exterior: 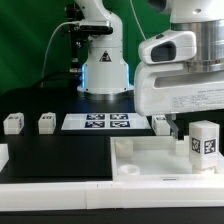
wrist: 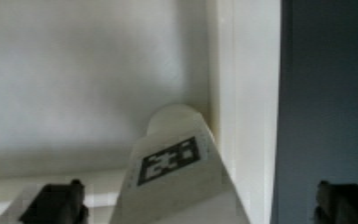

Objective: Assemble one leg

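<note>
The leg (exterior: 205, 140), a small white block with a black-and-white tag, stands upright at a corner of the large white tray (exterior: 140, 165) on the exterior view's right. My gripper (exterior: 196, 125) hangs right over it. In the wrist view the leg (wrist: 176, 165) rises between my two dark fingertips (wrist: 51, 203), which stand wide apart with a gap on each side. The gripper (wrist: 197, 205) is open. The leg stands beside the tray's raised wall (wrist: 247, 80). How the leg's foot meets the tray is hidden.
Three more legs (exterior: 13, 123) (exterior: 46, 122) (exterior: 161, 122) stand in a row on the black table, flanking the marker board (exterior: 97, 122). The arm's base (exterior: 105, 72) is behind them. Another white part (exterior: 3, 155) shows at the exterior view's left edge.
</note>
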{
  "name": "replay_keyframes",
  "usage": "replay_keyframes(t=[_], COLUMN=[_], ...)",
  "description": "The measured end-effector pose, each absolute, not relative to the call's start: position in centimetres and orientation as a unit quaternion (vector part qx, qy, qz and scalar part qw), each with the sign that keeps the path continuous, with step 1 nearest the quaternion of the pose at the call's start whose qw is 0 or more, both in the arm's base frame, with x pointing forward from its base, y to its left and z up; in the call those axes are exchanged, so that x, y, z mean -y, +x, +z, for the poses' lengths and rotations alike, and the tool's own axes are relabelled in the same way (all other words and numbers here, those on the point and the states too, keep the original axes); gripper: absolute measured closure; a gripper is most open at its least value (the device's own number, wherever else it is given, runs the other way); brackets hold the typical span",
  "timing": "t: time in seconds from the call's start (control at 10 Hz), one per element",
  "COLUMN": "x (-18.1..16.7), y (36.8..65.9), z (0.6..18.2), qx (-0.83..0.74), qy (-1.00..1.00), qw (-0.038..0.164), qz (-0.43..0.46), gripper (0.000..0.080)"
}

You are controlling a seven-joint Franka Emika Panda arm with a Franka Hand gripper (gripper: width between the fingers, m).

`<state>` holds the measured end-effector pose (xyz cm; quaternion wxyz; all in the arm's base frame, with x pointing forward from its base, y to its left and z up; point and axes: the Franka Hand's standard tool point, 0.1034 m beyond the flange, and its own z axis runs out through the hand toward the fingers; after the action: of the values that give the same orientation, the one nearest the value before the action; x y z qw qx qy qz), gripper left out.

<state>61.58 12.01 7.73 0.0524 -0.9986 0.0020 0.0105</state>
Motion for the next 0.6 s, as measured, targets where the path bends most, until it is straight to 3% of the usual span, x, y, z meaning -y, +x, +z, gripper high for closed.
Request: replay_keyframes(t=[0.3, 0.5, 0.6], x=[-11.58, -11.47, -11.47], y=[61.64, 61.66, 61.66], z=[7.71, 7.71, 7.71], qx=[0.156, 0.180, 0.179], qy=[-0.987, -0.982, -0.983], qw=[0.048, 0.049, 0.049], qz=[0.002, 0.001, 0.001], gripper=[0.0150, 0.0150, 0.0272])
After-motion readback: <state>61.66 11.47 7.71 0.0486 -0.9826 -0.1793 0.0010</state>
